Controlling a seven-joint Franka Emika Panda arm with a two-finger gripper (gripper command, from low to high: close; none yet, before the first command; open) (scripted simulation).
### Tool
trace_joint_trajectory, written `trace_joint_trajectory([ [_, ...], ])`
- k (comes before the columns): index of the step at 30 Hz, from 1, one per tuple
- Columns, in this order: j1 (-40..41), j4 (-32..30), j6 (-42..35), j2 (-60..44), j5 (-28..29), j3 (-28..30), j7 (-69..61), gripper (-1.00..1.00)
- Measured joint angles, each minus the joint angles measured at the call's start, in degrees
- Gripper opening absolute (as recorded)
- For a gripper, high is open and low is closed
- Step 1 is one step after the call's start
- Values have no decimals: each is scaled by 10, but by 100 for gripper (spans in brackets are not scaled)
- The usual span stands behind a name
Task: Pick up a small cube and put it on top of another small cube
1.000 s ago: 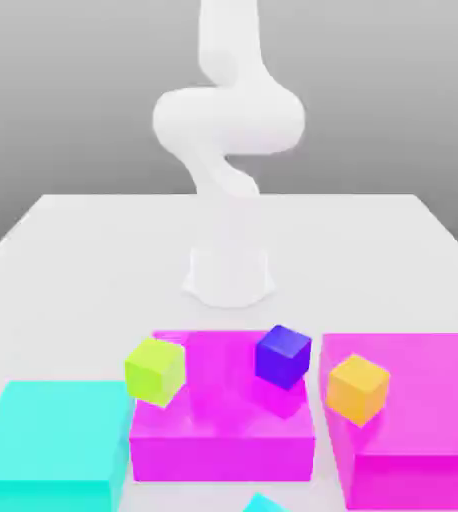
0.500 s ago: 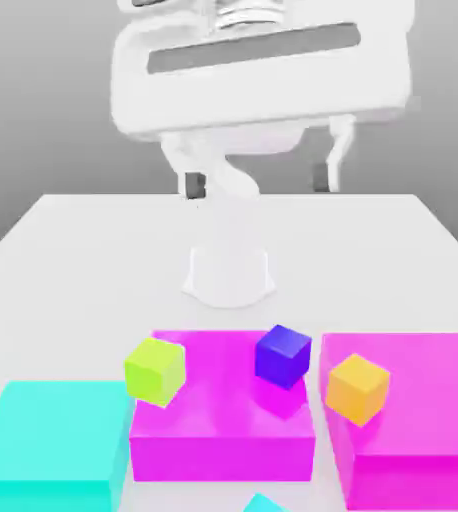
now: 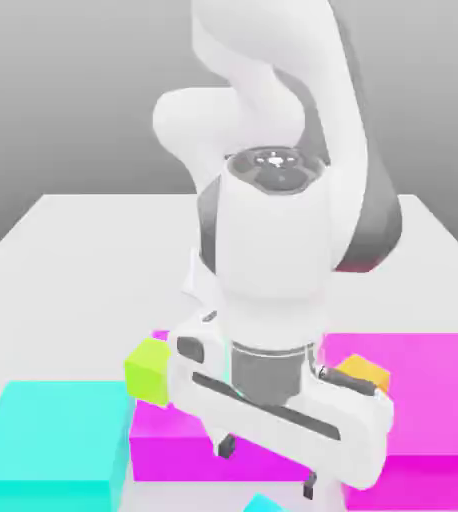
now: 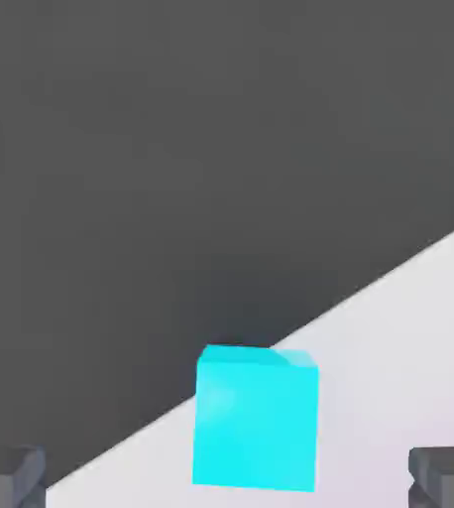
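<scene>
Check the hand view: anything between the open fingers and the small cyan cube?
Nothing visible. The small cyan cube sits on bare white table, between the lines of the two fingertips, with open space on both sides of it.

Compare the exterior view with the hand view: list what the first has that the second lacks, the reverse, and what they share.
Exterior view alone: the arm's body, the lime-green small cube, the orange small cube, two magenta blocks and the big flat cyan block.

Hand view alone: the whole near face of the small cyan cube, lying between the fingertips, and the table's edge against dark background.

Shared: the open gripper, the white table, and the cyan cube, a mere corner in the exterior view.
</scene>
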State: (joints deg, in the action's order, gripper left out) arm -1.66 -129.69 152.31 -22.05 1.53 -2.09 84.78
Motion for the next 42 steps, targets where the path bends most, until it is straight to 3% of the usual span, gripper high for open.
trace_joint_trajectory([
  [3, -3, 12, 45, -62, 4, 4, 7, 0],
  [4, -4, 16, 57, -78, 5, 5, 8, -100],
  [11, -4, 16, 59, -80, 6, 5, 9, -100],
  [16, 1, -9, -7, 10, 1, -3, -7, -100],
  [26, 7, -146, -77, 217, -28, -48, -266, -100],
  [38, -61, -313, -155, 462, -45, -21, -574, -100],
  [42, -63, -341, -82, 416, -42, -22, -593, -100],
])
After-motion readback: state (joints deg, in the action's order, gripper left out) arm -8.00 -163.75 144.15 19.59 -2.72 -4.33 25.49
